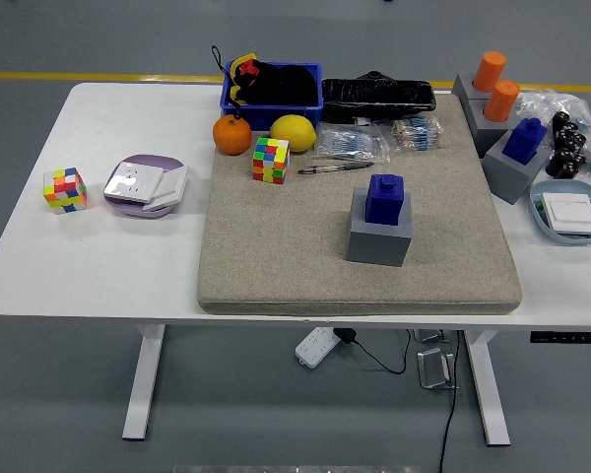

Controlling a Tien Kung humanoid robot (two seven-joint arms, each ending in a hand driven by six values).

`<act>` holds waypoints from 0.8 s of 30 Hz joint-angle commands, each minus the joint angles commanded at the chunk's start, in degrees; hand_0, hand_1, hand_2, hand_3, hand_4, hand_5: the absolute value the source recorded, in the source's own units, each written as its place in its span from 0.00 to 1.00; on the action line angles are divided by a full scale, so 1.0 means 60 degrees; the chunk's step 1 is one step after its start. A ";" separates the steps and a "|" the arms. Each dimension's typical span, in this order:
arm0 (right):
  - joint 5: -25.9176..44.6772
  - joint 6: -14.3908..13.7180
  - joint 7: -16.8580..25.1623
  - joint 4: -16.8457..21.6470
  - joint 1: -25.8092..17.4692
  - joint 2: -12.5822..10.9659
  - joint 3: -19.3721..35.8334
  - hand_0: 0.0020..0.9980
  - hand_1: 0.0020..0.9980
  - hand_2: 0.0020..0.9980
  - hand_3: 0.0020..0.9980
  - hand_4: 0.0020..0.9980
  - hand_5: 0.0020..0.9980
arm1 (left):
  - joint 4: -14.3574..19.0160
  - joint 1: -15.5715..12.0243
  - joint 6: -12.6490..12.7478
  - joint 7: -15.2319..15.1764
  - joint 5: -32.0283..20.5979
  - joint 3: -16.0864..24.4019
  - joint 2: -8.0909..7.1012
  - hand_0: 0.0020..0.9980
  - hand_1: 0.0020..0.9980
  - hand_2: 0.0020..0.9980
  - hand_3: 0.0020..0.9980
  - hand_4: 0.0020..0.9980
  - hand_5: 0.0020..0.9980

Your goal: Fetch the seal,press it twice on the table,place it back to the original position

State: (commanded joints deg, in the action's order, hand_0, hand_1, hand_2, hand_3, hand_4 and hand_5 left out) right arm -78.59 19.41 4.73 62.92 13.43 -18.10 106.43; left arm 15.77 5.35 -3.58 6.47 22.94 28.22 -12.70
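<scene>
Seal (385, 198) (blue) upright in grey holder (379, 239) | mat (276, 246) | hands unseen

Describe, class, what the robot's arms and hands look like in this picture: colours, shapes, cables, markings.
Nothing can be described: neither arm nor hand is in view, and no person is either. The picture shows the white table, the beige mat and the blue seal on its grey block.

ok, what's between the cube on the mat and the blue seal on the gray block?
Head view: only a pen beside that line; otherwise bare beige mat between the cube and blue seal.
</scene>
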 joint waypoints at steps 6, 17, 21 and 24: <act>0.0006 -0.0002 0.0001 -0.0002 -0.0003 -0.0014 -0.0002 0.86 0.75 0.70 0.67 0.82 0.26 | -0.0002 -0.0006 0.0000 0.0003 -0.0003 0.0001 -0.0001 0.81 0.82 0.79 0.84 0.79 0.39; -0.0002 -0.0001 0.0005 -0.0006 -0.0013 -0.0021 -0.0020 0.86 0.76 0.70 0.67 0.81 0.26 | 0.0006 -0.0010 -0.0002 -0.0001 0.0006 0.0006 0.0001 0.81 0.82 0.79 0.84 0.79 0.39; -0.0003 -0.0004 0.0007 -0.0010 -0.0016 -0.0026 -0.0021 0.86 0.75 0.70 0.67 0.81 0.26 | 0.0009 -0.0007 -0.0003 0.0003 0.0007 -0.0010 -0.0003 0.81 0.82 0.79 0.84 0.79 0.39; -0.0007 -0.0006 0.0009 -0.0023 -0.0020 -0.0032 -0.0029 0.86 0.75 0.70 0.67 0.81 0.26 | 0.0006 -0.0005 0.0004 0.0003 0.0005 -0.0031 -0.0024 0.81 0.82 0.79 0.84 0.79 0.39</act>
State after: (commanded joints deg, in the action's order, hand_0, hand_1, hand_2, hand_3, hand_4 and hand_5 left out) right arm -78.63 19.37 4.78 62.78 13.31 -18.30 106.26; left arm 15.80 5.32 -3.55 6.48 22.96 28.03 -12.84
